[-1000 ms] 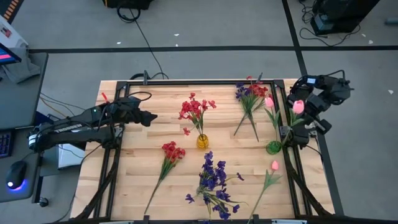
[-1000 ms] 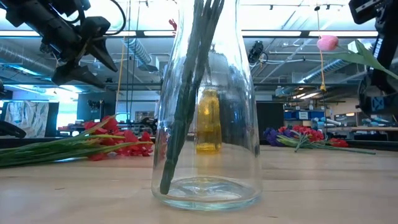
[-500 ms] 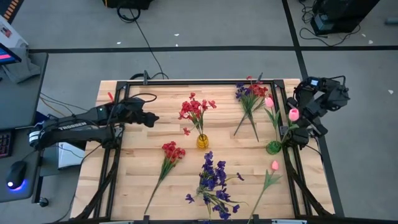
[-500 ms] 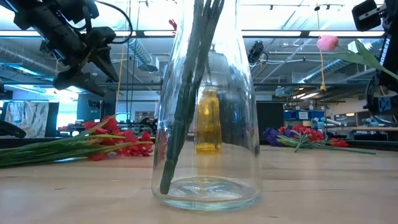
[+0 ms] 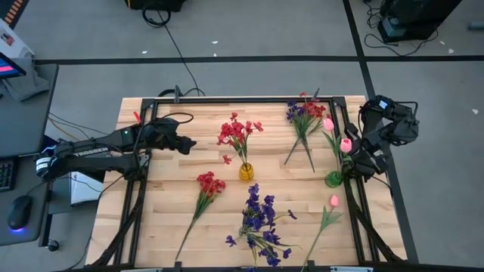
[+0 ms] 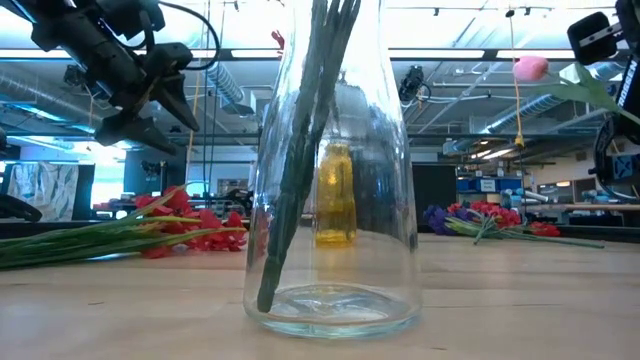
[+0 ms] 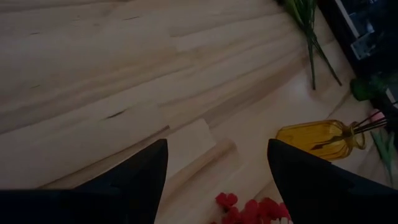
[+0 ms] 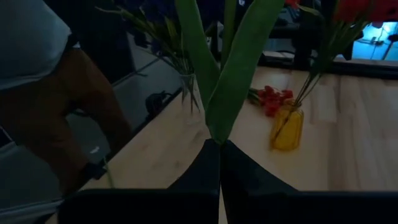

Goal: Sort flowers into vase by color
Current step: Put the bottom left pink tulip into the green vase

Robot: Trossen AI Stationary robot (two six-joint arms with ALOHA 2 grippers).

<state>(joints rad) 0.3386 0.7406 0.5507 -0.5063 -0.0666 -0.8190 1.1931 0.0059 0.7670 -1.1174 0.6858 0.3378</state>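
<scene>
My right gripper (image 5: 361,156) is shut on a pink tulip, whose bud (image 5: 345,145) hangs in the air beside the small green vase (image 5: 333,179) at the table's right edge. That vase holds another pink tulip (image 5: 327,123). A yellow vase (image 5: 246,172) holds red flowers (image 5: 238,132). The clear vase (image 6: 330,200) at the near edge holds purple flowers (image 5: 259,215). A red sprig (image 5: 206,187) and a pink tulip (image 5: 330,208) lie on the table. My left gripper (image 5: 187,142) hovers open over the left part of the table. My right gripper pinches the tulip's green stem (image 8: 216,134) between its two shut fingers, where the long leaves branch off. The leaves and stem stand out beyond the fingertips. The tulip is lifted clear of the table, its bud (image 6: 530,68) high above the tabletop.
A mixed bunch of purple and red flowers (image 5: 304,115) lies at the far right of the table. Bare wood (image 7: 124,74) lies under my left gripper. A person (image 8: 43,93) stands beyond the table in the right wrist view.
My right gripper has come down and toward the green vase, tipping forward a little. The pink bud it carries has moved with it, toward the table's near-left, and is closer to the vase than before.
</scene>
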